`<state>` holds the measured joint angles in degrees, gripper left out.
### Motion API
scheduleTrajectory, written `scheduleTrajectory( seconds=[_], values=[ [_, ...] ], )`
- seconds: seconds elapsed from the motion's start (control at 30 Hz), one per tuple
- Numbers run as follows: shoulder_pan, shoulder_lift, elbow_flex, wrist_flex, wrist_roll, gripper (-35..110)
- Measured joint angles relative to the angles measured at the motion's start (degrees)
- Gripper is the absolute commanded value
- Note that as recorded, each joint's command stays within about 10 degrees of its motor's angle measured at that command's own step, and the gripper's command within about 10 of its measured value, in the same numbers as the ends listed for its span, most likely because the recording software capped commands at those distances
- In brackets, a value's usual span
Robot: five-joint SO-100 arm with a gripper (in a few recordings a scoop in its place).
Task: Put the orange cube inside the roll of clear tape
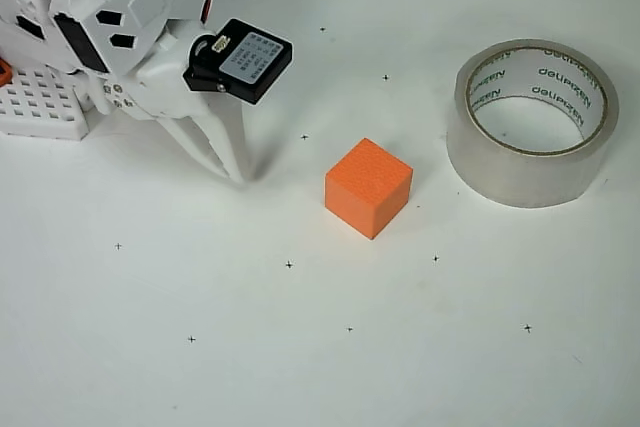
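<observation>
The cube [368, 187] sits a little right of the frame's centre on the white table [330, 367], resting flat on one face with its top face showing and two side faces in shade toward the bottom of the frame. It looks like a small solid block with matte faces and sharp edges, so I judge it light, stiff and not slippery; it should take a firm pinch without giving or cracking. It has no long axis, all sides being much alike. It is turned on the table so that one vertical edge points toward the bottom of the frame and its faces run on the diagonals. The best hold would be across two opposite side faces, square to them, which means turning the jaws to that diagonal rather than pinching over corners. To its right, in the upper right of the frame and apart from the cube, the tape [531, 123] lies flat with its hole facing up, the white core with green lettering showing inside; the hole looks wider than the cube, so a drop from above should do. To the cube's left, near but not touching, the gripper [237, 175] points down to the table, its white fingers drawn close at the tips with nothing between them. A white perforated block [42, 107] lies at the upper left edge.
</observation>
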<state>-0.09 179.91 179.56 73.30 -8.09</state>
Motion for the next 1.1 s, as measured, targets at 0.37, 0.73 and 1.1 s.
scheduleTrajectory(
  seconds=[0.37,0.73,1.1],
  values=[
    [-3.78,7.21,-3.16,-1.76,5.89,0],
    [-11.16,7.82,-3.16,-11.87,10.46,7],
    [-12.3,-4.92,-13.36,-14.06,8.53,17]
  ],
)
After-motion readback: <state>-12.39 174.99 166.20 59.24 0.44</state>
